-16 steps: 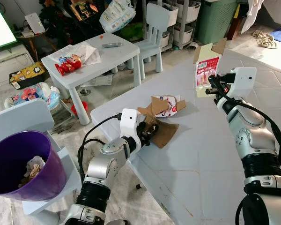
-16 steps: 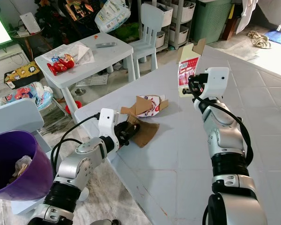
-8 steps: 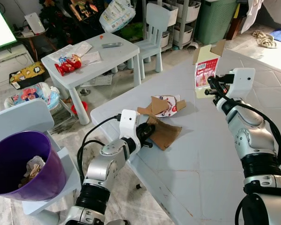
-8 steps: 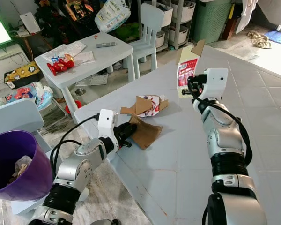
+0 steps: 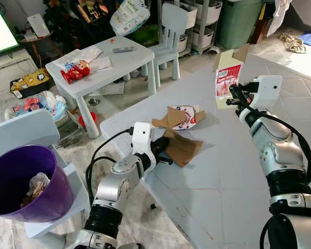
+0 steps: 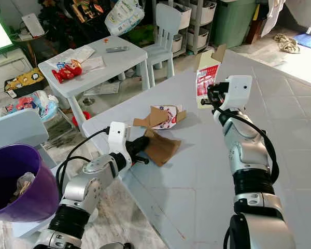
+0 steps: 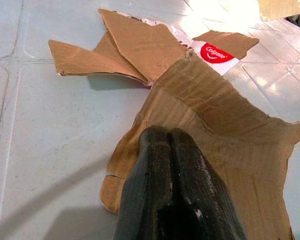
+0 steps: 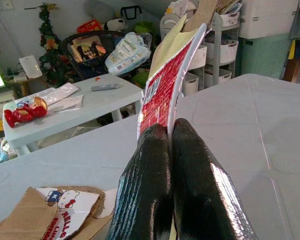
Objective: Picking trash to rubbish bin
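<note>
My left gripper (image 7: 165,145) is down at the near edge of the big grey table (image 5: 233,171), fingers pressed together on the edge of a torn brown cardboard sheet (image 5: 182,148) that lies flat on the tabletop. In the wrist view my two black fingers (image 7: 190,190) meet tight on top of the cardboard, with nothing between them. Just beyond it, touching its far side, sits a flattened Colgate carton (image 5: 185,116) with loose brown flaps (image 7: 135,50) folded out over it.

My right gripper (image 8: 167,135) is up above the far part of the table, clamped on a flattened red-and-cream box (image 5: 227,80) and holding it upright in the air, its brown flap at the top. The fingers (image 8: 145,185) close on the box's lower edge, with the red printed face turned toward my left.

The purple rubbish bin (image 5: 20,181) stands off to my left, well apart from the table, resting on a pale grey child's chair (image 5: 28,129), with crumpled paper scraps (image 5: 37,184) already inside it.

Further back there's a small pale table (image 5: 101,62) carrying a red toy figure (image 5: 75,72), some papers (image 5: 88,53) and a remote control (image 5: 123,50), and a second pale child's chair (image 5: 171,31) beside it.
</note>
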Robot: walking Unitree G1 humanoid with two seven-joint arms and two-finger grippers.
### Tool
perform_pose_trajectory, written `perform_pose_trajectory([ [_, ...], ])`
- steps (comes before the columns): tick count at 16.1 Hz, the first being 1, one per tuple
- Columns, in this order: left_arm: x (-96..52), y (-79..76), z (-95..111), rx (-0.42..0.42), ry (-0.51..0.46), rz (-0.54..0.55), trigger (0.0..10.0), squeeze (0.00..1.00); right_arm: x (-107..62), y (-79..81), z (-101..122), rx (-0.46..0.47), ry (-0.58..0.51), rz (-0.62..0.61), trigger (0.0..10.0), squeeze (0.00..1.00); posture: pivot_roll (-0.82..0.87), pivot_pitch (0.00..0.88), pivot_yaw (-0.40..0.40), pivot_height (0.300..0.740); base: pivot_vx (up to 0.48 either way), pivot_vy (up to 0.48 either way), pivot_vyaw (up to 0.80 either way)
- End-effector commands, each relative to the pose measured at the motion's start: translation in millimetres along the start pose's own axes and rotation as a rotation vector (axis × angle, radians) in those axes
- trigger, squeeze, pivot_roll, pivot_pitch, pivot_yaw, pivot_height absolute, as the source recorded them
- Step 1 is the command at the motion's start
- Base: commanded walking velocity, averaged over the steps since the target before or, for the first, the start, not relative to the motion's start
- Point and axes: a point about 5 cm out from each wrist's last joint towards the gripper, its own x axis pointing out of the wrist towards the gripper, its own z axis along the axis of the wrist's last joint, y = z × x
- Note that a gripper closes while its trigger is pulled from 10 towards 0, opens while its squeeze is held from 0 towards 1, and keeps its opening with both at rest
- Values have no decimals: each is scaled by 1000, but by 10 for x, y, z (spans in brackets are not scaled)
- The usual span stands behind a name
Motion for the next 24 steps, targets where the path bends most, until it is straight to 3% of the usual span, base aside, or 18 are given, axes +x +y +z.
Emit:
perform_pose_trajectory([
  [1, -27, 13, 68, -3, -50, 14, 0, 0, 31, 20, 55, -1, -11, 8, 0, 0, 26, 66, 27, 740, 0, 0, 0],
  [7, -111, -87, 510, 70, -371, 58, 0, 0, 37, 7, 68, -3, -13, 5, 0, 0, 23, 66, 23, 740, 0, 0, 0],
  [10, -128, -120, 580, 77, -417, 52, 0, 0, 42, 13, 80, -4, -16, 7, 0, 0, 23, 63, 22, 740, 0, 0, 0],
  [13, -122, -140, 596, 203, -385, 67, 0, 0, 48, 9, 90, -6, -19, 5, 0, 0, 20, 59, 23, 740, 0, 0, 0],
  [14, -139, -188, 588, 206, -376, 14, 10000, 1000, 47, 0, 92, -8, -19, 4, 0, 0, 20, 58, 22, 740, 0, 0, 0],
  [16, -292, -221, 555, 248, -395, -35, 10000, 1000, 43, -18, 96, -11, -19, 0, 0, 0, 29, 60, 19, 740, 0, 0, 0],
  [19, -383, -154, 429, 101, -370, 14, 10000, 1000, 47, -9, 85, -9, -16, 2, 0, 0, 36, 60, 14, 740, 0, 0, 0],
  [20, -401, -183, 412, -95, -359, 40, 10000, 1000, 61, 14, 88, -8, -15, 9, 0, 0, 41, 59, 9, 740, 0, 0, 0],
  [21, -399, -187, 403, -193, -347, 76, 10000, 1000, 70, 21, 93, -8, -15, 12, 0, 0, 44, 58, 6, 740, 0, 0, 0],
  [24, -391, -247, 386, -353, -308, 96, 10000, 1000, 95, 44, 103, -9, -14, 23, 0, 0, 48, 60, -2, 740, 0, 0, 0],
])
